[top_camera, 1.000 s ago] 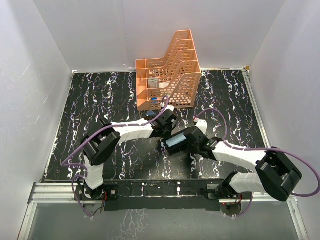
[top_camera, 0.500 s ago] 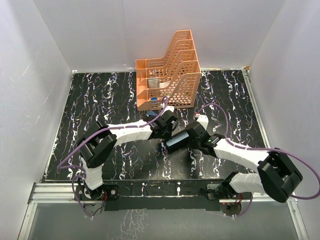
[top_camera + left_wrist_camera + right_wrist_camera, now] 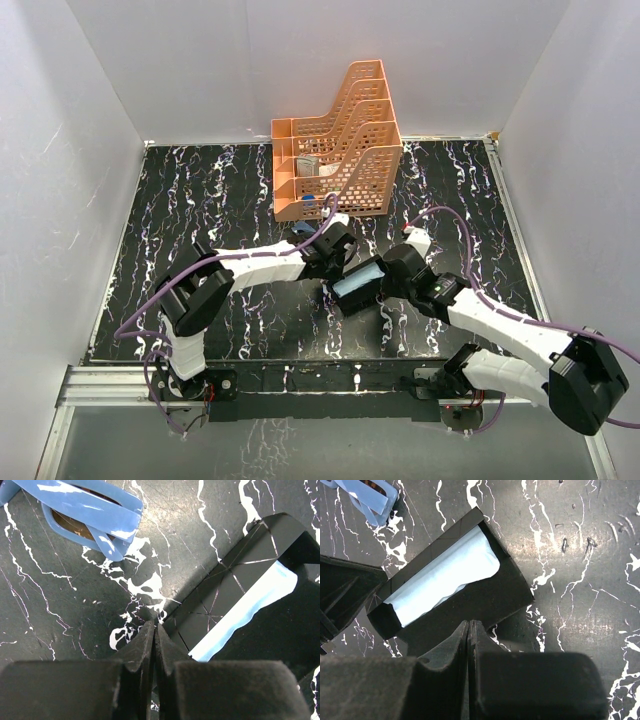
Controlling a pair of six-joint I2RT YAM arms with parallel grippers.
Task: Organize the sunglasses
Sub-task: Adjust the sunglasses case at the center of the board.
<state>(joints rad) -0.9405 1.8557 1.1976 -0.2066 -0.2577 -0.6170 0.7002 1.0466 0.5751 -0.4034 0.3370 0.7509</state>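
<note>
Both my jaws are pressed together, left gripper (image 3: 156, 626) at the open case's (image 3: 220, 600) corner, right gripper (image 3: 469, 625) over it, sunglasses (image 3: 75, 502) lying on the table (image 3: 60, 605) just beyond.

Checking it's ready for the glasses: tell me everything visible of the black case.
The black case is an oblong box of creased, folding panels, matte, lying open on the table at a slant. A pale blue cloth lies inside. The shut right gripper is at its flap, the shut left gripper by one corner; contact unclear.
</note>
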